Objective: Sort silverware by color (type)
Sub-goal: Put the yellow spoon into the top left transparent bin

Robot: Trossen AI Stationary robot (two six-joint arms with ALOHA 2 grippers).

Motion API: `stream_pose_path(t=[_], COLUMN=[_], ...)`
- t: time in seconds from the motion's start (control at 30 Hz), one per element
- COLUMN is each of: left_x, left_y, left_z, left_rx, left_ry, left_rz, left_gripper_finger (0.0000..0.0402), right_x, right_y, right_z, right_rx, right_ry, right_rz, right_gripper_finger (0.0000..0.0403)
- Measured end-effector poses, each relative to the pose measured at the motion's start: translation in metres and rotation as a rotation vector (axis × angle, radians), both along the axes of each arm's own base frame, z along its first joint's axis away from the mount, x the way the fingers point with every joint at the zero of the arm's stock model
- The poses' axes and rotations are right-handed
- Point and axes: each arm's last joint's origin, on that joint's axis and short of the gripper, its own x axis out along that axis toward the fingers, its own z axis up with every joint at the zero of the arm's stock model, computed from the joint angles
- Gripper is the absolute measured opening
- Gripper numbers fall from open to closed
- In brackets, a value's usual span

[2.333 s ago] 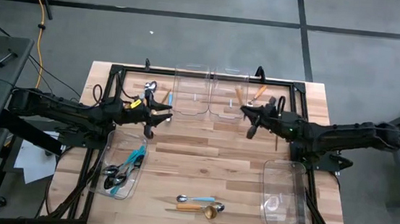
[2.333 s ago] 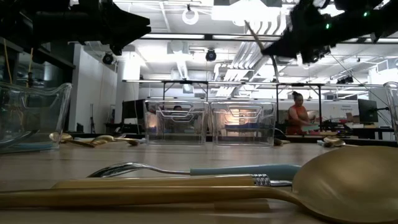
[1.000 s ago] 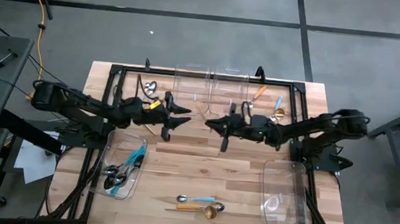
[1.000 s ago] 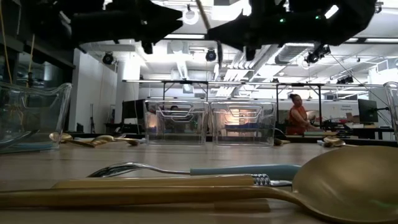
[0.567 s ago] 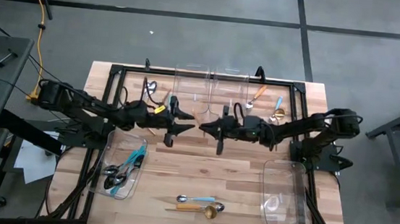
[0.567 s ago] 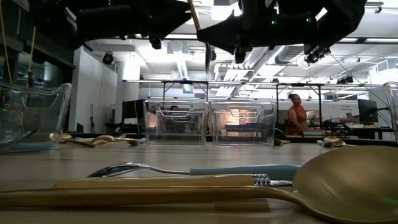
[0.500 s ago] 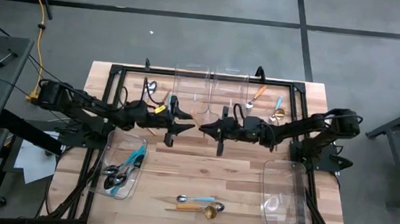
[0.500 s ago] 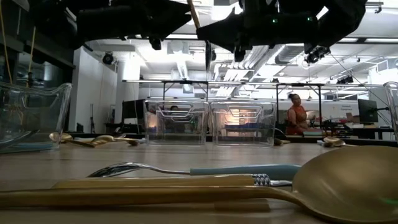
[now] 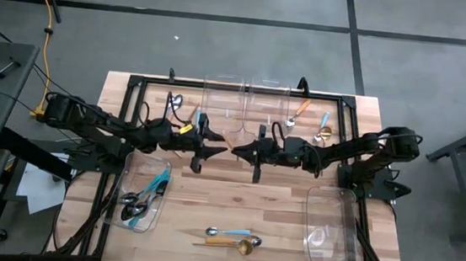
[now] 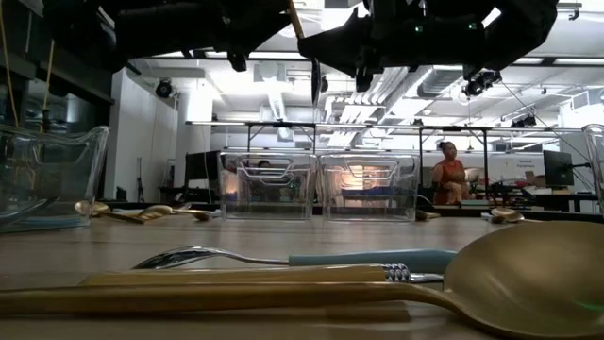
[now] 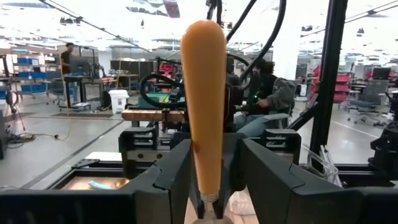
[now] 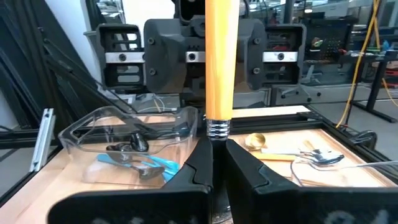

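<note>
high: left gripper (image 9: 214, 148) and right gripper (image 9: 240, 150) meet nose to nose at table centre, orange-handled utensil (image 9: 234, 136) between, angling to 12 o'clock | left wrist: jaws apart, flanking orange handle | right wrist: fingers (image 12: 200, 163) clamped below its metal collar | low: gold spoon (image 10: 528, 274) nearest camera

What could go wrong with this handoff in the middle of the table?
1. The right end effector pinches the orange-handled utensil only at its thin neck, so the handle could swing or slip.
2. The left end effector brackets the handle with a gap showing on one side. If the right one lets go before it closes, the utensil likely drops to the table.
3. The two end effectors sit nose to nose, so any further advance risks a bump.
</note>
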Motion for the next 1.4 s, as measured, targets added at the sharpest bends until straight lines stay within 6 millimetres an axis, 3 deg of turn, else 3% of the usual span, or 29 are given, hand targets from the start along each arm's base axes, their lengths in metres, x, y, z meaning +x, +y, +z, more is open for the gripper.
stream_pose_path(t=[0.83, 0.93, 1.1, 1.4], left_x=[0.0003, 0.0003, 0.0003, 0.0010], left_y=[-0.0007, -0.0005, -0.0001, 0.0023], left_z=[0.0005, 0.0005, 0.0005, -0.0023], left_rx=[-0.005, -0.003, 0.003, 0.002], left_ry=[-0.001, -0.001, -0.001, 0.031], left_rz=[0.014, 0.015, 0.017, 0.044], left_gripper_finger=[0.0128, 0.0112, 0.0044, 0.0042], right_x=[0.0074, 0.0074, 0.0074, 0.0073], right_y=[0.0009, 0.0009, 0.0011, 0.0009], right_z=[0.0025, 0.0024, 0.0025, 0.0008], right_rx=[-0.001, -0.001, -0.003, -0.006], right_ry=[0.084, 0.084, 0.084, 0.101], right_rz=[0.025, 0.025, 0.028, 0.023], right_gripper_finger=[0.0005, 0.0005, 0.0005, 0.0048])
